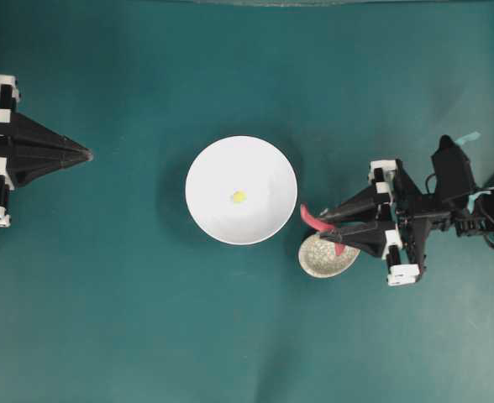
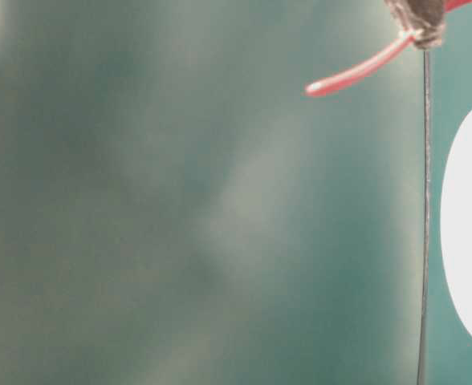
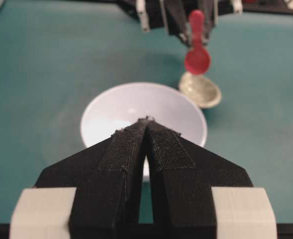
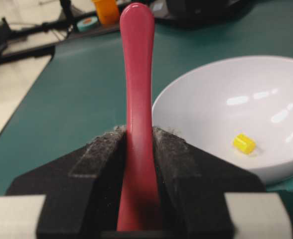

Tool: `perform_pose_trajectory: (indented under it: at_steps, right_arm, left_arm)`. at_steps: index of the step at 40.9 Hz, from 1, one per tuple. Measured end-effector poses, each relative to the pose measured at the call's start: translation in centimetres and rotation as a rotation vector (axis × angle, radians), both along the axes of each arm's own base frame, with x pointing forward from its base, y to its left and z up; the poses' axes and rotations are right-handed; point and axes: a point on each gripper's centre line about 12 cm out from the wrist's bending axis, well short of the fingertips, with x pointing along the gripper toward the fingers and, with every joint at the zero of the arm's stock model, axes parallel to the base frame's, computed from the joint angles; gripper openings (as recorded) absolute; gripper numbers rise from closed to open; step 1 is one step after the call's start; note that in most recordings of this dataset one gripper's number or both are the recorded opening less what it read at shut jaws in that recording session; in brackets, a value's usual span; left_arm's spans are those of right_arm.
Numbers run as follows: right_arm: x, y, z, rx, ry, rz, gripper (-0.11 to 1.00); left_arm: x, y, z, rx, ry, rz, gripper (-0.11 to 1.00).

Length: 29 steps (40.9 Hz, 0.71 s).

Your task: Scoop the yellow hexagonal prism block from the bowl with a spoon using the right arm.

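Note:
The white bowl point(image 1: 241, 159) sits mid-table with the tiny yellow hexagonal prism block point(image 1: 239, 197) lying near its centre. In the right wrist view the block point(image 4: 244, 143) rests on the bowl point(image 4: 221, 94) floor, ahead and to the right. My right gripper point(image 1: 324, 222) is just right of the bowl, shut on the pink-red spoon point(image 1: 310, 218). The handle point(image 4: 138, 74) sticks out forward past the pads. From the left wrist view the scoop point(image 3: 198, 59) hangs below the jaws over the spoon rest. My left gripper point(image 1: 83, 154) is shut and empty at the far left, pointing at the bowl point(image 3: 111, 107).
A speckled beige spoon rest point(image 1: 323, 259) lies under the right gripper, close to the bowl's lower right rim. Beyond the table's far edge in the right wrist view stand an orange item point(image 4: 106, 10) and a tape roll point(image 4: 88, 22). The table-level view is mostly blurred.

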Motion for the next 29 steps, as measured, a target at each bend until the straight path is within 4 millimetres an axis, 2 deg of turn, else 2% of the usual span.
perform_pose_trajectory:
  at_steps: [29]
  right_arm:
    - [0.4,-0.1,-1.3,0.015,0.111,-0.024,0.26]
  left_arm:
    - [0.0,0.0,0.1,0.002,-0.001,0.000,-0.01]
